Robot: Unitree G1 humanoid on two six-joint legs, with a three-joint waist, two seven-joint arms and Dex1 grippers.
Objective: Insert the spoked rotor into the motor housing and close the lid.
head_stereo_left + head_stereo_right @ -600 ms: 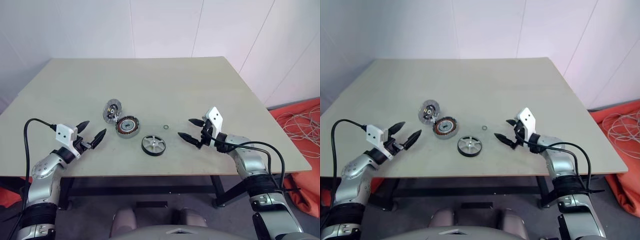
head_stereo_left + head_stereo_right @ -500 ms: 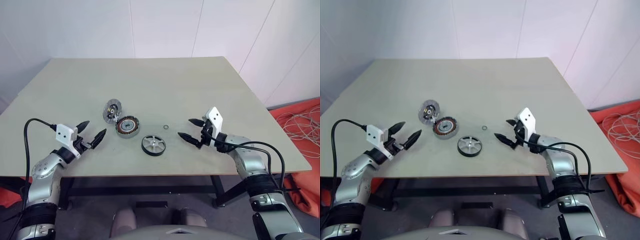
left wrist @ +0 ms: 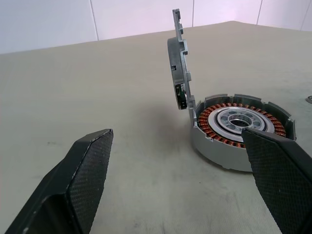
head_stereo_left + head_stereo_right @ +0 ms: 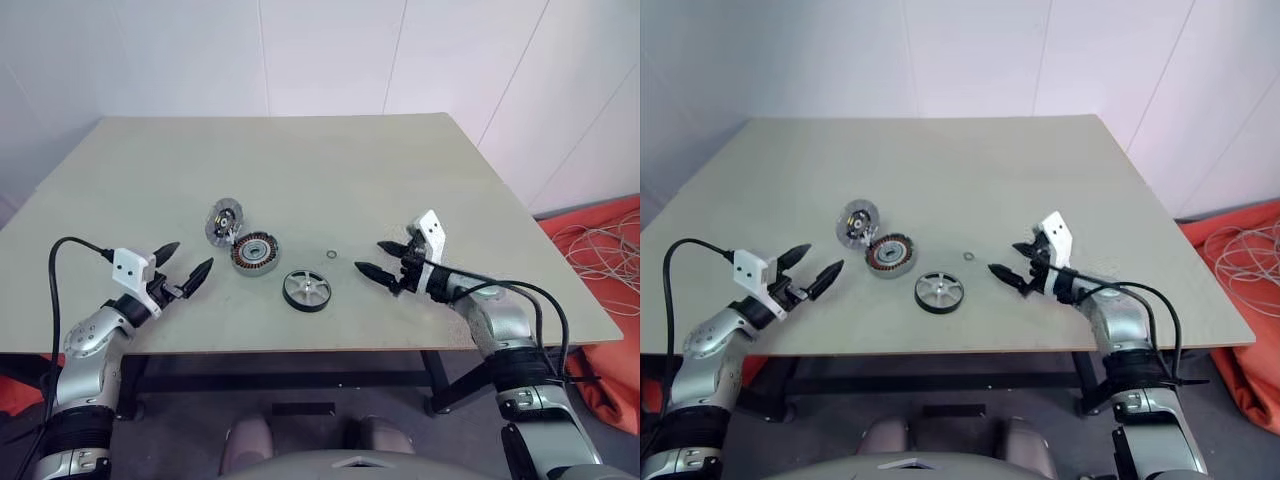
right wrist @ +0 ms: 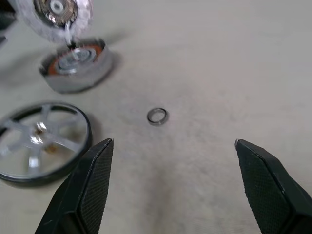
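Right tool point(image 4: 379, 259) slightly shifted, both tools released; silver spoked rotor point(image 4: 306, 289) dark-rimmed.

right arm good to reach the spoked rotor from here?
Probably yes. The right gripper is open and empty, aimed across the table toward the spoked rotor, which lies flat in the open. Only the small ring sits nearby, off the direct line.
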